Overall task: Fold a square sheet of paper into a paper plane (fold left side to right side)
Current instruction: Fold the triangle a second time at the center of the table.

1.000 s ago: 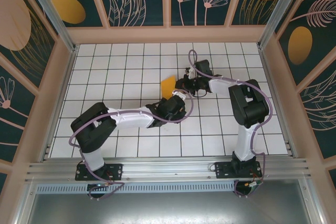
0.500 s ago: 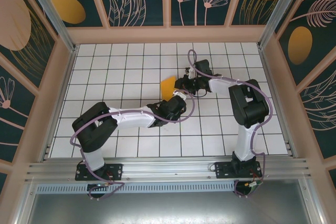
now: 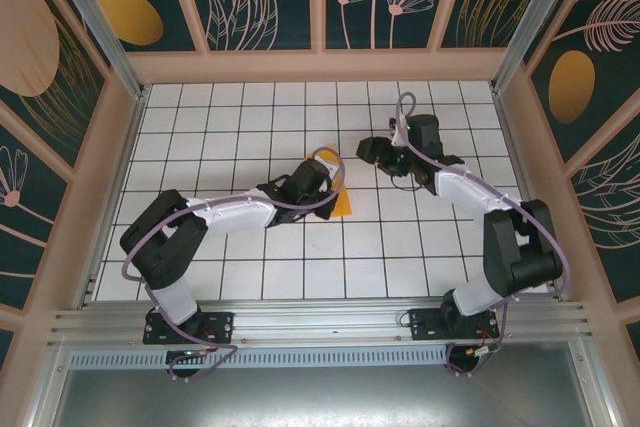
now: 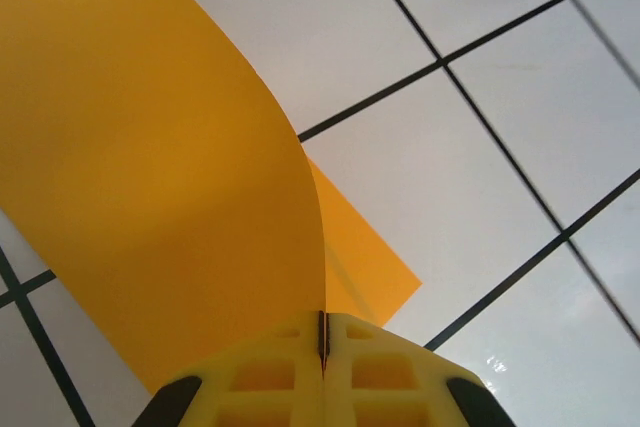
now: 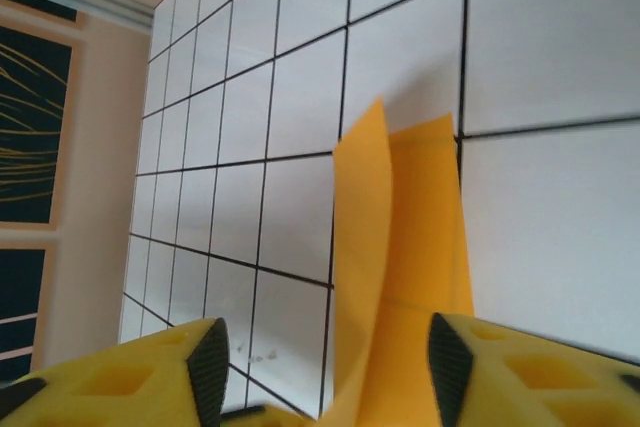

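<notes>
The square sheet of paper is orange-yellow and lies near the middle of the white tiled table. My left gripper sits over its left part. In the left wrist view my left gripper is shut on the sheet's edge. One layer of the sheet of paper curves upward and a flat corner lies below it on the tiles. My right gripper hangs to the right of the sheet, apart from it. In the right wrist view my right gripper is open, with the sheet of paper standing ahead between its spread fingers, not gripped.
The table is white tiles with black grid lines. Pink-framed patterned walls close it on three sides. An aluminium rail runs along the near edge by the arm bases. The right arm's elbow stands at the right.
My left gripper has shut on the sheet, while the right gripper has opened, let the paper go and drawn back to the right.
</notes>
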